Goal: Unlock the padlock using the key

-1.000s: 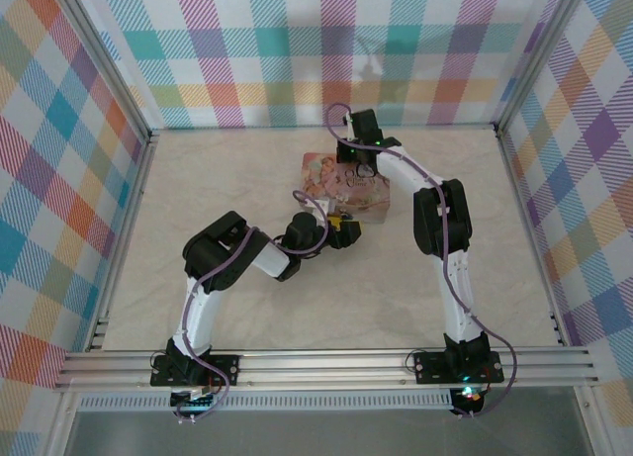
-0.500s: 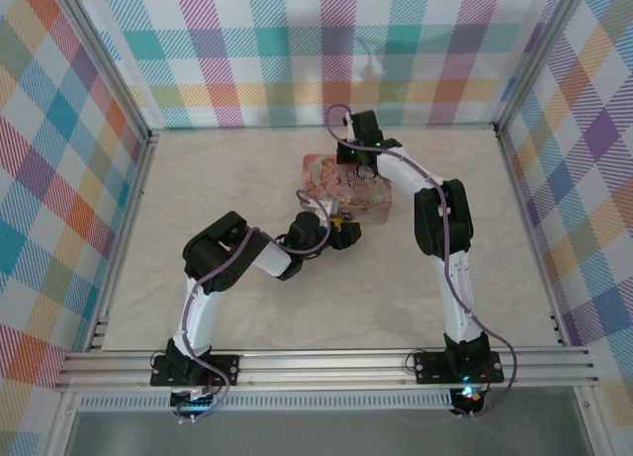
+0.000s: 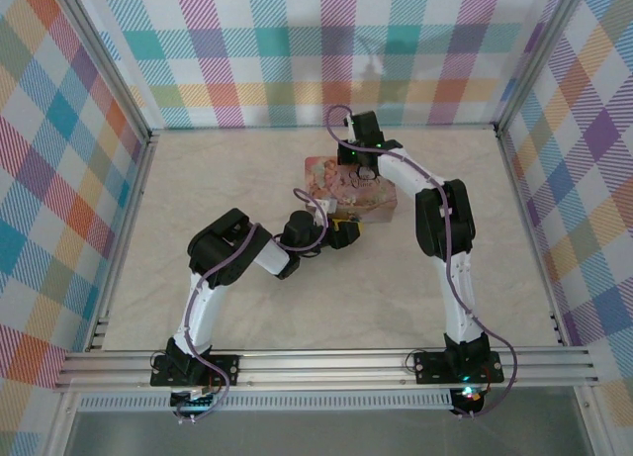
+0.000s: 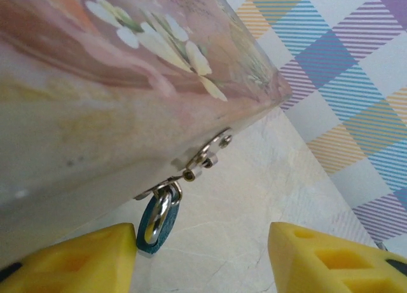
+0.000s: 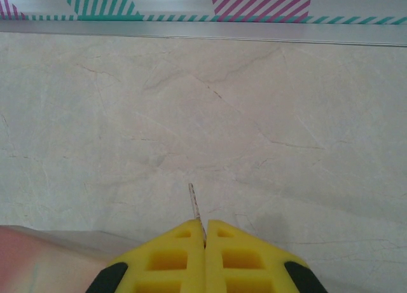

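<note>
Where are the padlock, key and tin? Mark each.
padlock (image 4: 156, 223), left wrist view, shackle over blue body.
key (image 5: 194, 205), right wrist view, bare blade.
tin (image 4: 95, 115), left wrist view, pink painted side.

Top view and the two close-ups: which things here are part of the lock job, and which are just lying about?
Part of the job: padlock; key, pinched in the right tool; left tool, open by the padlock.
Just there: pink tin that the padlock hangs from; table; checked walls.
</note>
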You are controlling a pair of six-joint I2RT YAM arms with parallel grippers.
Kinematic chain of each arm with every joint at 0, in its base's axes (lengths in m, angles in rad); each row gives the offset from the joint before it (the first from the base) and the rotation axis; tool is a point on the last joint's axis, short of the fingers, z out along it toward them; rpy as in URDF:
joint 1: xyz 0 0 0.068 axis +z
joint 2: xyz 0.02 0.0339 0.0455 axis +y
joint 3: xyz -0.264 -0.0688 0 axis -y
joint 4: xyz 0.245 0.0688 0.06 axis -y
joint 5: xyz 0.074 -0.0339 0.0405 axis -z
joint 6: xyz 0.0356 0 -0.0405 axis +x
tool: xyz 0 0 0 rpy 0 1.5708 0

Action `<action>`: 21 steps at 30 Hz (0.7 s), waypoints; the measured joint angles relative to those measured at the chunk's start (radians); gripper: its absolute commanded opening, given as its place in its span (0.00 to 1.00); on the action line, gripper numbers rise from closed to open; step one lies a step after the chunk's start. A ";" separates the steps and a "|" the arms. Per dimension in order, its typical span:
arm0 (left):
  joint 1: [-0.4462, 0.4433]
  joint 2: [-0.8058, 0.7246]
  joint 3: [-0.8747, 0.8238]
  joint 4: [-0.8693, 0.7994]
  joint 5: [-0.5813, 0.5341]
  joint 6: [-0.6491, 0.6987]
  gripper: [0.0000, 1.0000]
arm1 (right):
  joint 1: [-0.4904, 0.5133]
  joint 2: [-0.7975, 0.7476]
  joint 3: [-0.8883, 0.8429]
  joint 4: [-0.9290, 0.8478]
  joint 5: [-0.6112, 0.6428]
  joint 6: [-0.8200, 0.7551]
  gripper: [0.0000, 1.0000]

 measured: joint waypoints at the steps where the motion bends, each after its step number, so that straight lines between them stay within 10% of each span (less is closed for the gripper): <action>1: -0.001 0.001 0.000 0.008 0.008 -0.005 0.71 | 0.000 0.000 0.000 0.000 0.000 0.000 0.00; 7: -0.014 0.014 0.011 0.027 0.013 -0.032 0.58 | 0.002 -0.002 -0.003 -0.002 -0.005 0.000 0.00; 16: -0.040 0.025 0.032 0.035 -0.032 -0.049 0.73 | 0.003 -0.004 -0.006 0.003 -0.004 0.000 0.00; 21: -0.044 0.030 0.036 0.031 -0.056 -0.057 0.61 | 0.003 -0.006 -0.009 0.004 -0.004 0.000 0.00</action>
